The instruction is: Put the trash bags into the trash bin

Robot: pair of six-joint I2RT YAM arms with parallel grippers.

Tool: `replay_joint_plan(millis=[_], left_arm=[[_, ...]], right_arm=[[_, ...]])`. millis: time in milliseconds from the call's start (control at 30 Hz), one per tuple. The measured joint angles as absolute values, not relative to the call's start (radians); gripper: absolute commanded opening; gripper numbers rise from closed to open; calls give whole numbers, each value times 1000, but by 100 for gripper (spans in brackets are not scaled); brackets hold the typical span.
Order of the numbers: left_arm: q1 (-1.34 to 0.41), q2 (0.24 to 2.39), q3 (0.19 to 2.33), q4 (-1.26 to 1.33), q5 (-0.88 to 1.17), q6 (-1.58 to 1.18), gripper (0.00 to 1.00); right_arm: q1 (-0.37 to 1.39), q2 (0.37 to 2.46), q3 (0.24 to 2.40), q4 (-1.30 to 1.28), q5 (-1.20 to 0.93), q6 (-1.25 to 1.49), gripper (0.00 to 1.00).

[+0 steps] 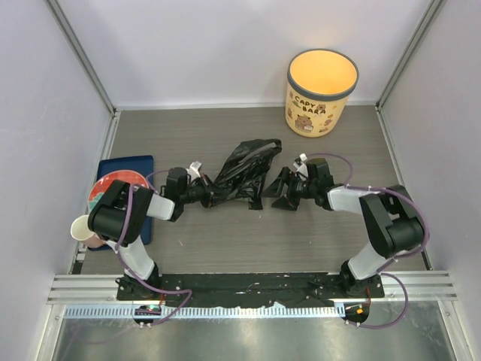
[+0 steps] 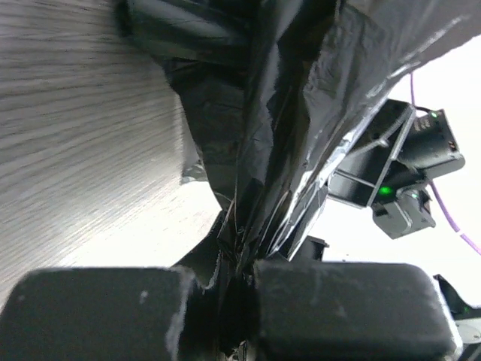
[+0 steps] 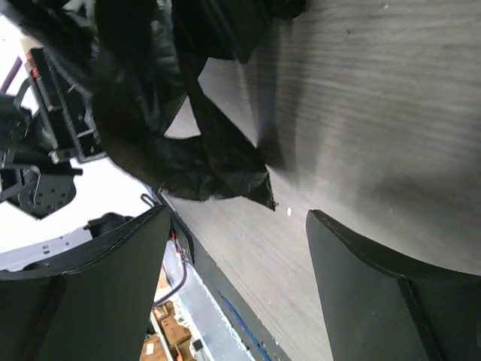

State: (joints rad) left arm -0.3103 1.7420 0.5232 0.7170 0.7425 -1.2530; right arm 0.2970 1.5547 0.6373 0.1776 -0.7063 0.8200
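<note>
Left gripper [image 2: 237, 301] is pressed shut on the trash bag [image 1: 244, 174], pinching a bunched edge of the thin black film between its two pads. From that pinch the film rises in glossy, crinkled folds toward the far right.

The trash bag is held up over the table [image 1: 323, 233] at mid-depth, between the two grippers. It is a loose, crumpled sheet, entirely outside the trash bin [image 1: 321, 92].

The right gripper [image 1: 279, 192] sits low over the table just beside the right edge of the bag. Its jaws are spread wide and hold nothing. In the right wrist view, a pointed corner of the film lies just ahead of the gap between the fingers, not inside it. Whether a finger touches the film cannot be told.

The trash bin stands upright at the far right of the table, near the back wall and well apart from the bag. It is cream-yellow with a dark grey rim and capybara pictures.

At the left edge lies a blue tray [image 1: 139, 165] bearing a red-and-teal plate [image 1: 105, 192], partly hidden by the left arm. A beige cup [image 1: 81, 228] sits nearer, beside that arm.
</note>
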Motion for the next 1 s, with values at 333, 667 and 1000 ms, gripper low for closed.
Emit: replay_joint_plan(millis=[333, 667, 1000], left_arm=[[-355, 1764, 538, 819, 742, -1328, 0], [-354, 1757, 538, 800, 751, -1315, 17], [-213, 1306, 749, -91, 702, -535, 83]], right_arm=[[396, 1761, 645, 495, -646, 965, 57], [381, 1788, 678, 543, -624, 982, 1], [239, 1377, 788, -113, -559, 470, 1]])
